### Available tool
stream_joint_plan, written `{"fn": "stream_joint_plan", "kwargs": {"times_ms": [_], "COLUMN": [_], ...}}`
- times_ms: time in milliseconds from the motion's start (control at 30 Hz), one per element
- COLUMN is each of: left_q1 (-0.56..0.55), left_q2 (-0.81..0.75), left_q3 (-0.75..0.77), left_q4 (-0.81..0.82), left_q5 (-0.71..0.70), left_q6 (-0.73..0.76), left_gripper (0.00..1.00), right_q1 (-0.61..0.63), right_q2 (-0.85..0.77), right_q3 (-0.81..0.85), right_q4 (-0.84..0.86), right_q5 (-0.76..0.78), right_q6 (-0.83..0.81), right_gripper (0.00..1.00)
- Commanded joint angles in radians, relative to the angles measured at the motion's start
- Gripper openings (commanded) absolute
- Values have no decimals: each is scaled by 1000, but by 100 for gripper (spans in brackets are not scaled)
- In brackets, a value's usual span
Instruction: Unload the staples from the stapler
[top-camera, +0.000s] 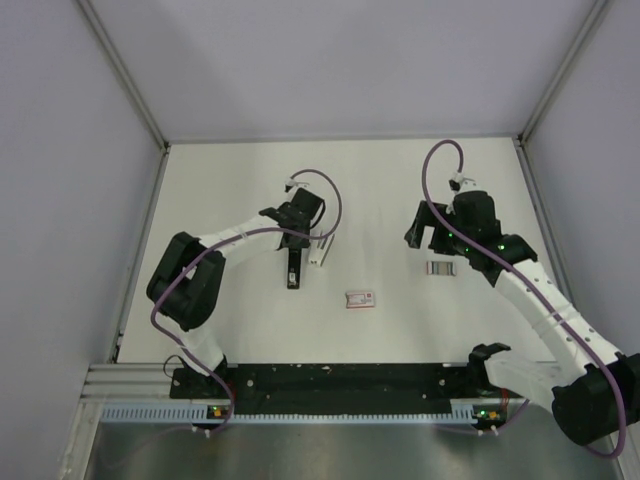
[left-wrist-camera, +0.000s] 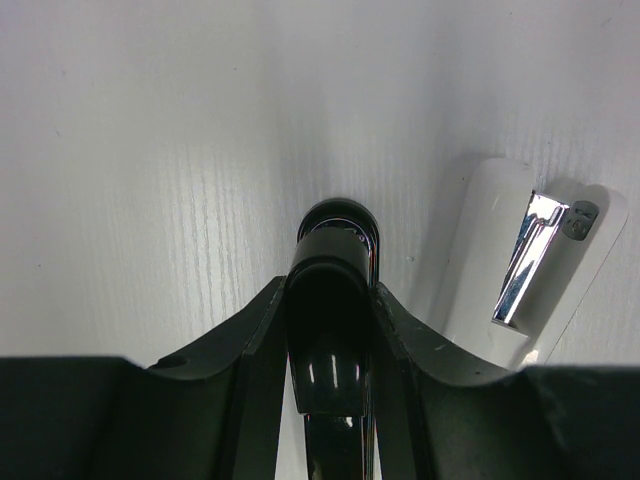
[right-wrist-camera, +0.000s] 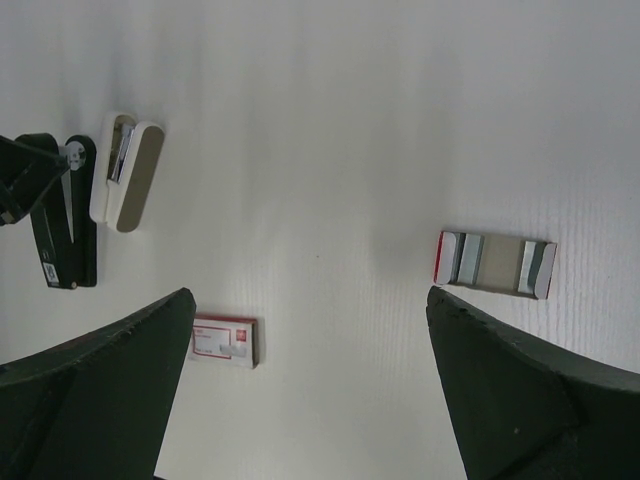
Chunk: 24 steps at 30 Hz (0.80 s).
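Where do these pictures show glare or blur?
Left wrist view: bright glints on the glossy black stapler bar and glare on the chrome plate of the white plastic stapler base. Right wrist view: the dark fingers look soft; the white table is sharp. Top view: even light, faint shadows.

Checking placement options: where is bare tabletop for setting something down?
Bare: the white table's far strip; the middle, bordered by the white stapler base, flat red-and-white box and short grey staples strip. Crowded: around the long black stapler bar beside that base.

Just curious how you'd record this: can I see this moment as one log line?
left claw: straddling black stapler bar, grip unclear | right claw: open, empty | staples: lying on table
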Motion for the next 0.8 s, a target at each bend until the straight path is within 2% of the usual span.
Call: {"fn": "stream_joint_plan", "kwargs": {"times_ms": [0,167,467,667,767], "left_q1": [-2,-4,-5,-8,-7], "left_q2": [-53,-173,-334,-458,-515], "left_q3": [8,-19,-41,-65,-76], "left_q4": [22,30,10,7,3], "left_q5": [-22,15,199,305,405], "left_q6": [25,65,137,193,226], "left_gripper": [0,0,0,0,0], "right_q1": [19,25,40,65,79], "right_q2": [-5,6,-9,-17,-15], "right_q3": [3,15,39,59,73], "right_q4": [30,28,19,24,38], "right_q5": [-3,-47,-125,-257,-349], "right_q6": [-13,-23,-58,-113,-133], "right_gripper": [99,99,99,98,97]}}
